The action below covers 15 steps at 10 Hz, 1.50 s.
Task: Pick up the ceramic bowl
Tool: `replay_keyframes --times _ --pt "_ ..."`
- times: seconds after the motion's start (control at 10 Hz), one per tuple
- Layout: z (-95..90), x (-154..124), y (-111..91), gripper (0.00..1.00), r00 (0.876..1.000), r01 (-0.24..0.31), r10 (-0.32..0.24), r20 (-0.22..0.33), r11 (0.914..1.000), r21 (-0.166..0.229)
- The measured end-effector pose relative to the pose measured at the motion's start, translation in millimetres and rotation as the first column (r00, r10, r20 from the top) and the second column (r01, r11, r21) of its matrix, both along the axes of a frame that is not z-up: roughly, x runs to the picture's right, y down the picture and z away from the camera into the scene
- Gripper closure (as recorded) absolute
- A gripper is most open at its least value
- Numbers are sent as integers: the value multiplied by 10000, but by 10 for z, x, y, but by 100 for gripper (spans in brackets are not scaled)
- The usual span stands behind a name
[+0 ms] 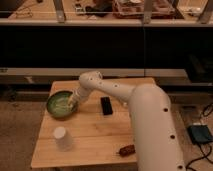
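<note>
The ceramic bowl (59,104) is round, shallow and green with a darker rim, and it sits at the far left of the wooden table (95,135). My white arm reaches from the right across the table. The gripper (73,102) is at the bowl's right rim, down at the bowl's edge. The bowl rests on the table. The gripper's tips are partly hidden against the bowl.
A white upturned cup (62,138) stands near the table's front left. A black flat rectangular object (106,105) lies right of the bowl. A small brown object (127,149) lies near the front edge. Dark shelving stands behind the table.
</note>
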<state>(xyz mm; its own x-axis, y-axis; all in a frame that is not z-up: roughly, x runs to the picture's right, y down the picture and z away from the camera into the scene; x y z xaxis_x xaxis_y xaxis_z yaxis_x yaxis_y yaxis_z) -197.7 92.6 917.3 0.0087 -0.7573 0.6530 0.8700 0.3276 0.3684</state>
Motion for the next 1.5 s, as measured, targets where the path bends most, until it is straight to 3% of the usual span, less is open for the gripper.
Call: replay_keyframes --times 0.5,0.9,1.0,1.3,1.5 --pt "129 49 159 53 9993 193 -201 -324 9994 -273" --pt "148 16 105 94 9989 -105 88 -462 9993 -362" --pt "125 3 62 98 9988 -275 258 -427 9989 -377" --pt "-108 -18 -309 99 9903 -1387 1389 31 9896 -379" --pt "-384 67 -714 99 9741 -2185 2188 573 9758 -113"
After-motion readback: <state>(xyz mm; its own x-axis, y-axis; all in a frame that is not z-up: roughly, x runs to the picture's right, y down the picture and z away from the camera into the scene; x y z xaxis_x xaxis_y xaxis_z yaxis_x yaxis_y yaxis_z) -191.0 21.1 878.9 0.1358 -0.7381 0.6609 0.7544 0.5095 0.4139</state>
